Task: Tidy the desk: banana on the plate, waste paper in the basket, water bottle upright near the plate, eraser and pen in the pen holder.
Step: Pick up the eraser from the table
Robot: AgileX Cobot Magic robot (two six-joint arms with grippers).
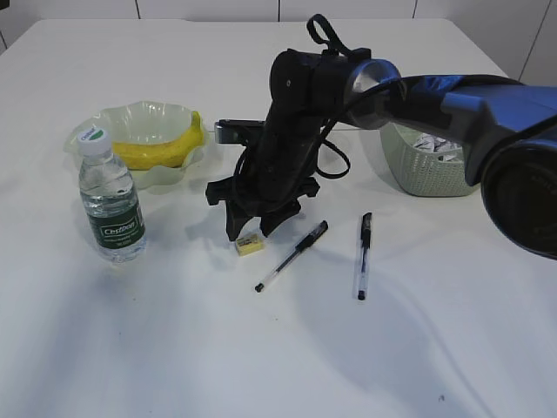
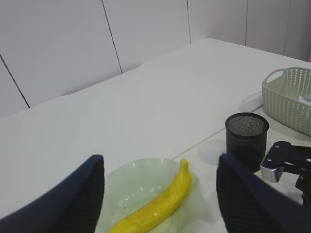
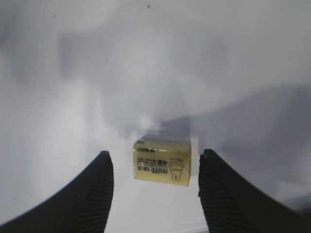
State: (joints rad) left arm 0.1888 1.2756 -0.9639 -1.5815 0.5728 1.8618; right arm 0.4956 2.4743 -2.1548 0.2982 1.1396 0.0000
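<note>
The yellow eraser (image 1: pixel 249 246) lies on the white table, between the open fingers of my right gripper (image 1: pixel 252 224), which hangs just above it; in the right wrist view the eraser (image 3: pixel 162 162) sits between the fingertips (image 3: pixel 154 165), untouched. Two pens (image 1: pixel 292 255) (image 1: pixel 364 255) lie to its right. The banana (image 1: pixel 161 150) lies on the pale green plate (image 1: pixel 148 117). The water bottle (image 1: pixel 110 198) stands upright in front of the plate. The black mesh pen holder (image 2: pixel 246 139) shows in the left wrist view. My left gripper (image 2: pixel 160 182) is open, raised well short of the banana (image 2: pixel 160 204) and plate (image 2: pixel 129 187).
A light green woven basket (image 1: pixel 426 170) with white paper inside stands at the right behind my right arm; it also shows in the left wrist view (image 2: pixel 290 99). The table's back edge meets a white panelled wall.
</note>
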